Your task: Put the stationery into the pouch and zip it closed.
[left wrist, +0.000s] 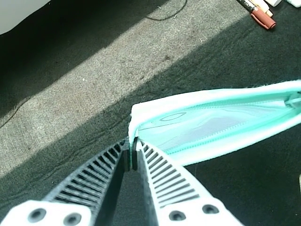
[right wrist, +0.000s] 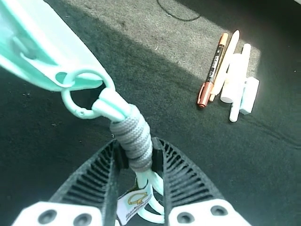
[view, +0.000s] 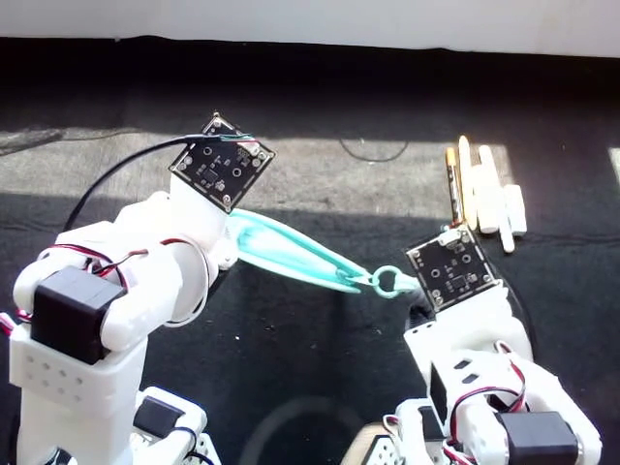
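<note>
A mint-green pouch (view: 291, 252) hangs stretched between my two arms above the black mat; its zipper opening (left wrist: 221, 120) shows a mesh lining inside. My left gripper (left wrist: 130, 155) is shut on the pouch's corner edge (left wrist: 134, 123). My right gripper (right wrist: 136, 157) is shut on the grey-wrapped strap (right wrist: 134, 136) that hangs from the pouch's ring (right wrist: 77, 94), seen also as the ring (view: 387, 282) in the high view. The stationery (view: 484, 194), several pens and white pieces, lies in a row on the mat at the back right, apart from both grippers. The same stationery (right wrist: 228, 77) lies beyond the strap.
A sunlit strip of mat (view: 368, 184) runs across the back. A thin black cable loop (view: 373, 150) lies behind the pouch. A black cable (view: 116, 174) arcs from the left arm's wrist board. A white wall (view: 387, 19) bounds the far edge.
</note>
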Controlling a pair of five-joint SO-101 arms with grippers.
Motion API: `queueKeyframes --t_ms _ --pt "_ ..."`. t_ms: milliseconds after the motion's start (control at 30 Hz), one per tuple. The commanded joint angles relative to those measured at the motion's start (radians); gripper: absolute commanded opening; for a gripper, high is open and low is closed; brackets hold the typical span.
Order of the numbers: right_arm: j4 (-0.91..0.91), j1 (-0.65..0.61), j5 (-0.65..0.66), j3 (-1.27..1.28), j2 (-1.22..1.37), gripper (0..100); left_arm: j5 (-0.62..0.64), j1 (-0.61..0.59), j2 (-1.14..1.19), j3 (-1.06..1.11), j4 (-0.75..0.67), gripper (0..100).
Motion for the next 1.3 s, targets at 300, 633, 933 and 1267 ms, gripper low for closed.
queueKeyframes --t_ms 300,633,933,1267 --pt "0.01 0.084 0.078 -0.002 -0.004 0.7 0.009 0.007 -0.007 0.002 0.0 1" --pt "0.012 -0.14 -0.299 -0.096 0.002 33.3 0.009 0.007 -0.007 0.002 -0.002 1" --pt "0.012 -0.251 -0.404 -0.298 0.133 29.5 0.009 0.007 -0.007 0.002 -0.002 1" --pt "-0.173 -0.019 -0.404 -0.302 0.621 29.0 0.009 0.004 -0.007 0.002 -0.002 1"
